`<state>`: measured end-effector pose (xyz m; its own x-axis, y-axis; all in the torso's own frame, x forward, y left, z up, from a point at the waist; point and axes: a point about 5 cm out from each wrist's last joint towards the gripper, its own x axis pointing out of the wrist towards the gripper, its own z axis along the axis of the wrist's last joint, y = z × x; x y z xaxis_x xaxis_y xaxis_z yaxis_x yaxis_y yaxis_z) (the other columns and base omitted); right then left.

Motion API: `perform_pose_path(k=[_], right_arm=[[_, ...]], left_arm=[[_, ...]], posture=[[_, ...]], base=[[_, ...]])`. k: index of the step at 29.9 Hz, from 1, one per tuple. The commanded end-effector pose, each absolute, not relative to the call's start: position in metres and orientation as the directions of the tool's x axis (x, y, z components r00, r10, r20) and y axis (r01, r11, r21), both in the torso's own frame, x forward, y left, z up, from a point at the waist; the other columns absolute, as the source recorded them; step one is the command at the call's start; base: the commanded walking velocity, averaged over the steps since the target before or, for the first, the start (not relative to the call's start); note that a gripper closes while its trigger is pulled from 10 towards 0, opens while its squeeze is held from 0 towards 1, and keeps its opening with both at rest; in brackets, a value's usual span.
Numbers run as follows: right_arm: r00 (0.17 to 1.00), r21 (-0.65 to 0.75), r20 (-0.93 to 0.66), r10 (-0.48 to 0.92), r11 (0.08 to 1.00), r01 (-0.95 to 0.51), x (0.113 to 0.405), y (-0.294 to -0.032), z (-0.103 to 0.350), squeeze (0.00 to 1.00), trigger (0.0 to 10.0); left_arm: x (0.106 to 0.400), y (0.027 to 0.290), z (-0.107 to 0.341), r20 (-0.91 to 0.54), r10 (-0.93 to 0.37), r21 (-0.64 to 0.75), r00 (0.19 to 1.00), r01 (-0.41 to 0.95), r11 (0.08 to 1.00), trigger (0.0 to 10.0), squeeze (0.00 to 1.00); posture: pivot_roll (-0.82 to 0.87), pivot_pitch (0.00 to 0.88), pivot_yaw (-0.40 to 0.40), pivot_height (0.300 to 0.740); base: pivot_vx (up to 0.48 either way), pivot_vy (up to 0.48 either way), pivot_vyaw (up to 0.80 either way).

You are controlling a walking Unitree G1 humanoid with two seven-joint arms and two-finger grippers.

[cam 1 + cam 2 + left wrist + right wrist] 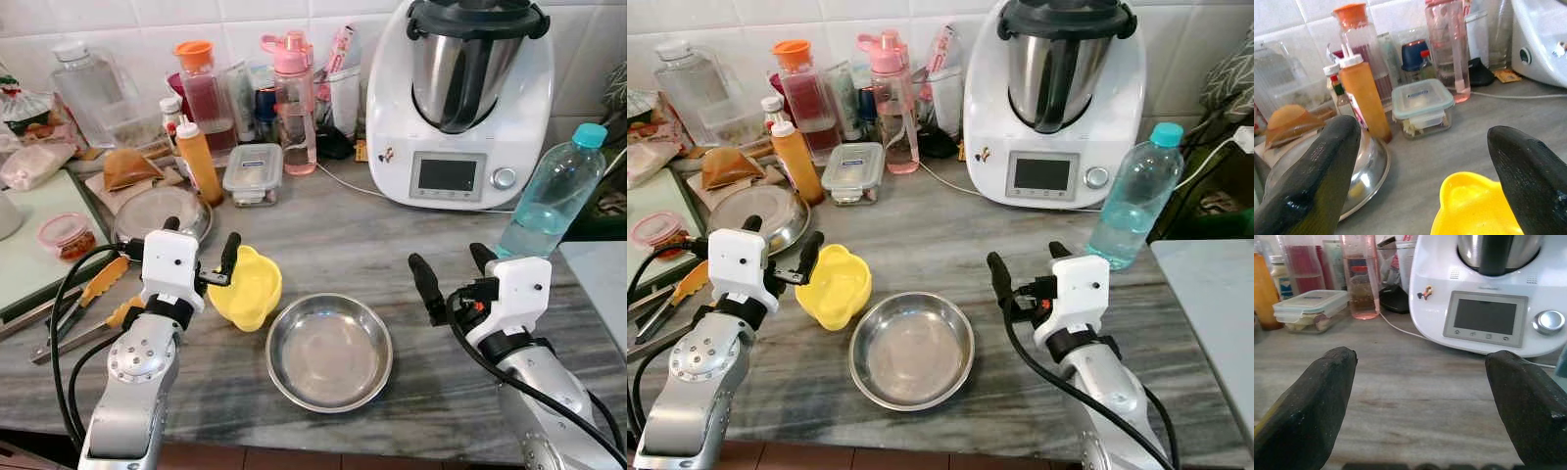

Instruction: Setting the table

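A yellow plastic cup (245, 287) sits on the grey stone counter (343, 245), touching the rim of an empty round steel bowl (329, 351) to its right. My left gripper (202, 233) hovers open just left of and above the cup; its right finger is over the cup's far-left rim, with nothing held. In the left wrist view the cup (1474, 208) lies low between the two fingers (1317, 171). My right gripper (447, 257) stands open over bare counter to the right of the steel bowl, facing the white kitchen machine (1484, 308).
A white kitchen machine (460, 98) stands at the back. A water bottle (554, 191) is just behind my right gripper. Back left are an orange sauce bottle (199, 162), a lidded glass box (253, 173), a pink bottle (296, 108), a steel plate (157, 211) and tongs (88, 294).
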<state>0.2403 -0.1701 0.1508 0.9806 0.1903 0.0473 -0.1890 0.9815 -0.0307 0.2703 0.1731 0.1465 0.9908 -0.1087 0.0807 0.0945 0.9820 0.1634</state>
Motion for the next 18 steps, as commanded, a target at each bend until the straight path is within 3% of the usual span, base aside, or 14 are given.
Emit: perform_pose_path(k=[1,11,18], right_arm=[[0.982,-0.039,0.065,0.175,0.984,-0.173,0.2424,-0.1719,0.1533,0.0,10.0],[0.984,-0.038,0.065,0.164,0.986,-0.162,0.2422,-0.1706,0.1515,0.0,10.0],[0.985,-0.045,0.073,0.153,0.988,-0.15,0.2433,-0.173,0.1534,0.0,10.0]], left_arm=[[0.2692,0.1809,0.1409,0.056,-0.073,0.171,0.996,0.062,0.983,10.0,0.0],[0.2681,0.1752,0.1384,0.053,-0.071,0.154,0.996,0.062,0.986,10.0,0.0],[0.2719,0.1729,0.1411,0.051,-0.065,0.163,0.997,0.056,0.985,10.0,0.0]], posture=[[-0.04,0.0,0.078,0.74],[-0.05,0.0,0.076,0.74],[-0.05,0.0,0.072,0.74]], base=[[0.0,0.0,0.0],[0.0,0.0,-0.67],[0.0,0.0,0.0]])
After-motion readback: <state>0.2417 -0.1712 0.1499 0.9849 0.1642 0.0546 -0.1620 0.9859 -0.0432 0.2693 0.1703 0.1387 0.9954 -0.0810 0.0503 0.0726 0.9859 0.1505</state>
